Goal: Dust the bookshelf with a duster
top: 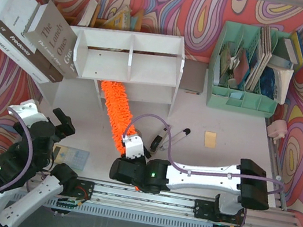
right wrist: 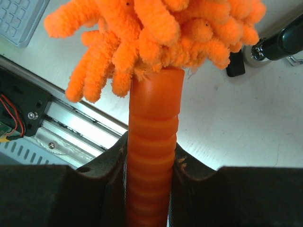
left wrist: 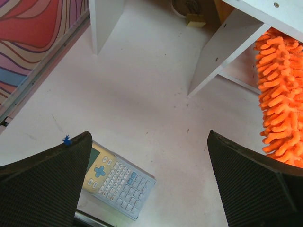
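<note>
White shells and black joint housings on the left arm (top: 16, 163), lower left of the top view, and the right arm (top: 199, 176), lower centre. Lilac cable (top: 156, 119) looped along each. Small green light (top: 153, 174) on one black housing. Finely dimpled black finger pads (left wrist: 45, 189), blue fleck (left wrist: 66, 139) on one tip.

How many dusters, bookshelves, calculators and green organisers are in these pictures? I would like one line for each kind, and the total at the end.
duster: 1
bookshelf: 1
calculator: 1
mint green organiser: 1
Total: 4
</note>
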You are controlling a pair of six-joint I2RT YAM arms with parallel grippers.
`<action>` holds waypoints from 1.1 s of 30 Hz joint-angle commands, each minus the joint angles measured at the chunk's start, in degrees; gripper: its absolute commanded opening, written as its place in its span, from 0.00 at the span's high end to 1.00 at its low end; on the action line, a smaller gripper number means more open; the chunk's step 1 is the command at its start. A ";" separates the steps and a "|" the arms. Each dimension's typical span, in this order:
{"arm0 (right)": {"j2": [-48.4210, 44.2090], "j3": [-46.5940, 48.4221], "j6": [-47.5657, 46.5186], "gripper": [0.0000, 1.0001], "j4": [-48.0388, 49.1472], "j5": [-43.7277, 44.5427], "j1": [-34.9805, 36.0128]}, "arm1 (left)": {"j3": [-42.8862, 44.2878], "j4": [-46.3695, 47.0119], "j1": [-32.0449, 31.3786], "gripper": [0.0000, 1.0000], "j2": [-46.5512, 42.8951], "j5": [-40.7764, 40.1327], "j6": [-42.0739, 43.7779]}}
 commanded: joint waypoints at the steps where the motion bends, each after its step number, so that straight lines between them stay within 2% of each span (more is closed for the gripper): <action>1: 0.78 2.91 -10.36 1.00 10.10 -0.82 0.74 | 0.03 -1.14 -0.35 0.02 -0.61 -0.71 -0.38; 4: 1.32 3.16 -9.57 1.00 9.75 -0.67 0.88 | -0.16 -0.97 -0.35 0.02 -1.19 -0.70 -0.38; 7: -0.26 2.50 -4.85 1.00 5.37 3.83 0.84 | -0.07 -0.83 -0.35 0.02 -1.00 -0.60 -0.29; 12: -7.97 -3.00 5.50 1.00 0.14 11.58 0.86 | -0.03 -0.88 -0.35 0.02 -0.35 -0.44 -0.18; 16: -15.01 -7.17 11.60 1.00 -2.60 14.26 0.83 | -0.12 -0.71 -0.28 0.02 -0.14 -0.34 -0.07; 21: -18.26 -9.51 17.66 1.00 -7.83 16.35 0.84 | 0.05 -0.79 -0.33 0.02 0.62 -0.35 -0.04; 26: -15.71 -9.72 15.21 1.00 -4.93 13.45 0.76 | -0.02 -0.88 -0.33 0.02 0.77 -0.44 -0.03; 33: -11.09 -7.36 0.06 1.00 9.24 5.47 0.93 | 0.06 -0.86 -0.31 0.02 0.52 -0.53 -0.12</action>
